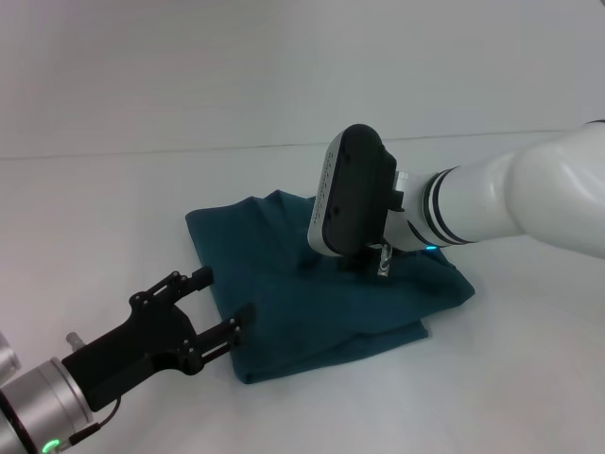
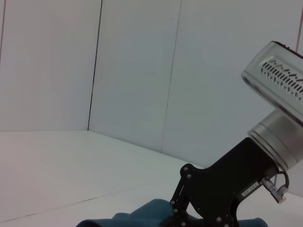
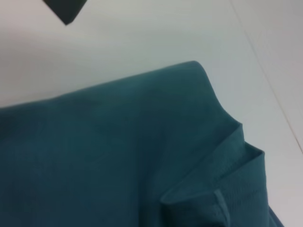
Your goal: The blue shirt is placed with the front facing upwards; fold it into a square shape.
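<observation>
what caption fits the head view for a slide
Right tool pressing on the folded blue shirt; open left tool at its near edge.

count: one blue shirt (image 1: 312,293), folded into a rough block, centre of the head view. two arms in frame, one gripper each: left gripper (image 1: 222,301) at lower left of the head view, two black fingers (image 1: 200,276) spread, at the shirt's near-left edge; right gripper (image 1: 373,262) at centre right, down on the cloth under its wrist housing. one white table (image 1: 113,218). in the right wrist view, one shirt (image 3: 118,151) with one folded corner at lower right. no other loose items.
</observation>
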### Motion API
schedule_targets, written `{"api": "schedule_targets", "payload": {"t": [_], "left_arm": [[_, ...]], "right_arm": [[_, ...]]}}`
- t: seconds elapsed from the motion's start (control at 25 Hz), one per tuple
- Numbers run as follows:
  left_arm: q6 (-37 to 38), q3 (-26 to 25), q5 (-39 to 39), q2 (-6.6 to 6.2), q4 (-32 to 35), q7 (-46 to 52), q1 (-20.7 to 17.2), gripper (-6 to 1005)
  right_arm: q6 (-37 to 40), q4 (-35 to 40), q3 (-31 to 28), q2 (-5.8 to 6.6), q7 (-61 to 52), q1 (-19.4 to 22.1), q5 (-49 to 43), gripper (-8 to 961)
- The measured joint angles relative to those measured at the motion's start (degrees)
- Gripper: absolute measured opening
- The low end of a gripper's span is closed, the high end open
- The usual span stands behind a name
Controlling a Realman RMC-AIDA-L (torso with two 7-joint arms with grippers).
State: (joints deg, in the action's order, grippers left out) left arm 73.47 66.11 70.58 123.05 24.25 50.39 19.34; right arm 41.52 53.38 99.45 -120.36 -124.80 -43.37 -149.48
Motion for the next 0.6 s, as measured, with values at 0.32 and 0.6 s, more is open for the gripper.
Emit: {"api": "schedule_targets", "payload": {"t": [0.32, 0.6], "left_arm": [[0.0, 0.0, 0.0, 0.0, 0.1, 0.0, 0.0, 786], [0.0, 0.0, 0.0, 0.0, 0.3, 0.0, -0.2, 786]], "right_arm": [[0.6, 1.8, -4.5, 0.27, -0.7, 0.7, 4.7, 37], [-0.2, 1.2, -9.6, 0.26, -5.3, 0.7, 4.4, 4]]}}
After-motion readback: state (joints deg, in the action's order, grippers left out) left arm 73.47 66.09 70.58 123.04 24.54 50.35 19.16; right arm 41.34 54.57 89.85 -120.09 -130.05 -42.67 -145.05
